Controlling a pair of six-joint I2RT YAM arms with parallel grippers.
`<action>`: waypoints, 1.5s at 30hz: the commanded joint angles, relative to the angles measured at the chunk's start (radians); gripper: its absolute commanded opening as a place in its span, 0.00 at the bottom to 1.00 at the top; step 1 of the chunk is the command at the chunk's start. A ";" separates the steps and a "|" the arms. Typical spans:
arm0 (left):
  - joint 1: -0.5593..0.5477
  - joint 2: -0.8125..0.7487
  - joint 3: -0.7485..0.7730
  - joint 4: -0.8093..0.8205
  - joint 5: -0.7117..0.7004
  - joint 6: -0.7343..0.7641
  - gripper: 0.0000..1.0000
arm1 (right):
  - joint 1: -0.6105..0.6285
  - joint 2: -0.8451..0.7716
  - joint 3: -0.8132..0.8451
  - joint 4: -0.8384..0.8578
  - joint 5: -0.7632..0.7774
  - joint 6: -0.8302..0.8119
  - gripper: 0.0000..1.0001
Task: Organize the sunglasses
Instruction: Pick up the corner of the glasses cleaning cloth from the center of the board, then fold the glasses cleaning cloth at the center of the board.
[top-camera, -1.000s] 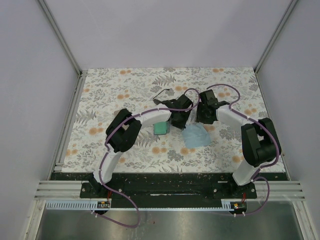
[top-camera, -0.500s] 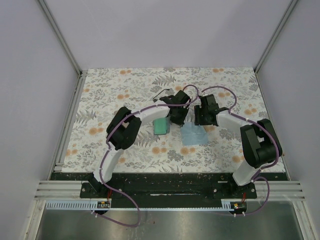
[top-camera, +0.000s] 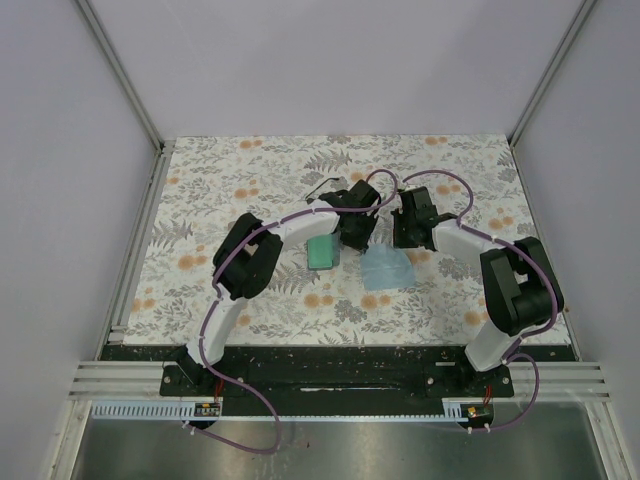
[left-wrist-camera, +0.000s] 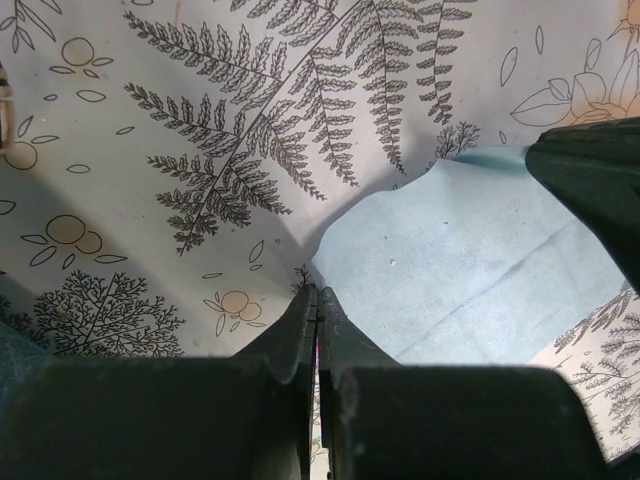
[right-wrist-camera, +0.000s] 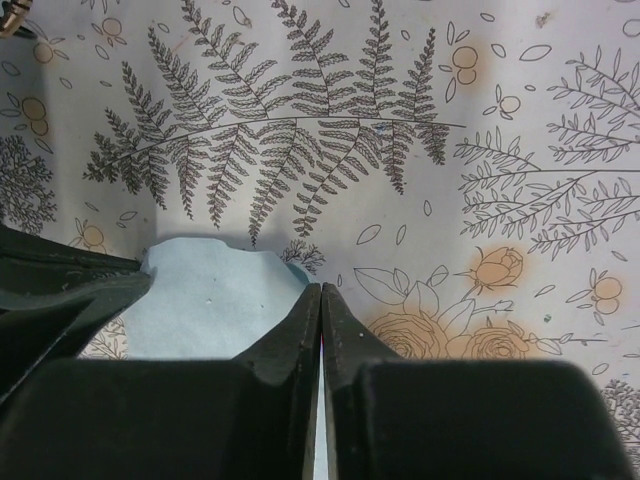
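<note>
A light-blue cloth (top-camera: 386, 270) lies spread flat at the table's middle. My left gripper (top-camera: 366, 244) is shut on its far left corner; in the left wrist view the closed tips (left-wrist-camera: 317, 293) meet the cloth (left-wrist-camera: 460, 270) at its edge. My right gripper (top-camera: 404, 243) is shut on the far right corner, its tips (right-wrist-camera: 320, 288) on the cloth (right-wrist-camera: 215, 300). The black wire-framed sunglasses (top-camera: 323, 187) show partly behind the left arm. The purple-lensed pair is hidden.
A teal case (top-camera: 322, 253) lies just left of the cloth, beside the left gripper. The two grippers sit close together, each visible in the other's wrist view. Metal rails (top-camera: 140, 240) edge the floral table.
Both grippers have stayed nearly in place with the cloth. The cloth was already spread nearly flat and has changed little.
</note>
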 joint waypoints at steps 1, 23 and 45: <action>0.000 -0.001 0.039 0.010 0.020 0.019 0.00 | -0.002 0.013 0.045 -0.006 0.040 0.011 0.00; 0.001 -0.102 -0.015 0.008 -0.019 0.052 0.00 | -0.074 -0.048 0.022 -0.021 0.016 0.070 0.00; -0.049 -0.237 -0.168 0.071 -0.002 0.086 0.00 | -0.083 -0.186 -0.082 -0.050 -0.058 0.093 0.00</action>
